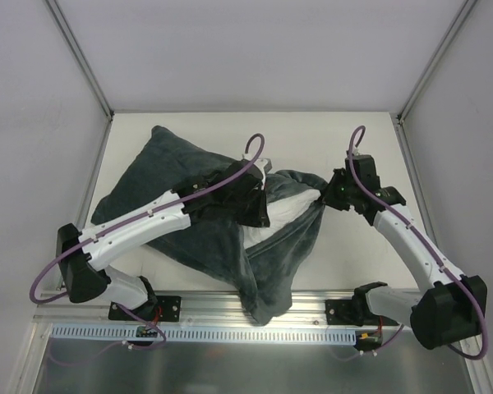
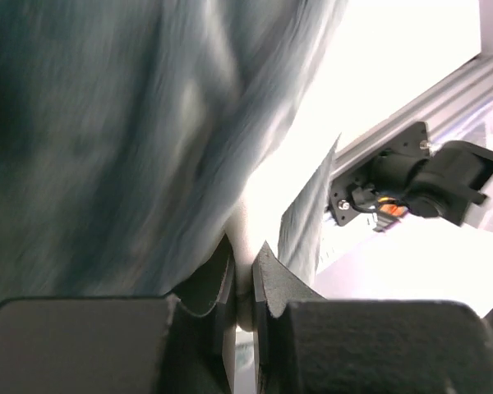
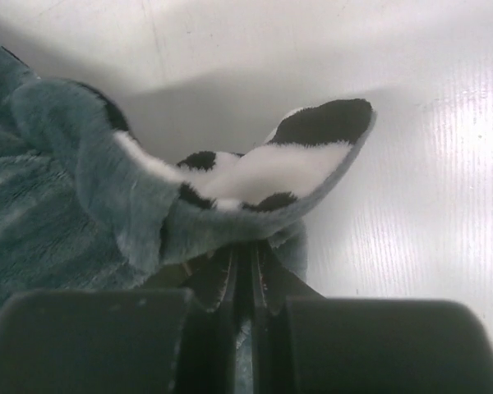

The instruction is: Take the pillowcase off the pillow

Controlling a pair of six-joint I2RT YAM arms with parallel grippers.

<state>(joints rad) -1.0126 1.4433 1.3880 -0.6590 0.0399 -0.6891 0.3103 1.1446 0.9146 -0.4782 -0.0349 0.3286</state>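
Okay, one pillowcase [image 1: 177,176], one pillow [image 1: 289,215], both mid-worktop [image 1: 312,135], white pillow showing at the pillowcase's open mouth. My left gripper [image 1: 261,216], arm stretched across the pillowcase, pinches narrow on pale pillow fabric. My right gripper [image 1: 324,197], elbow bent, clamps the pillowcase's zebra-lined edge.

No words, numbers or signs could be read anywhere. Nothing was printed on the arms, the cloth or the counter [image 1: 345,139] that I could make out.
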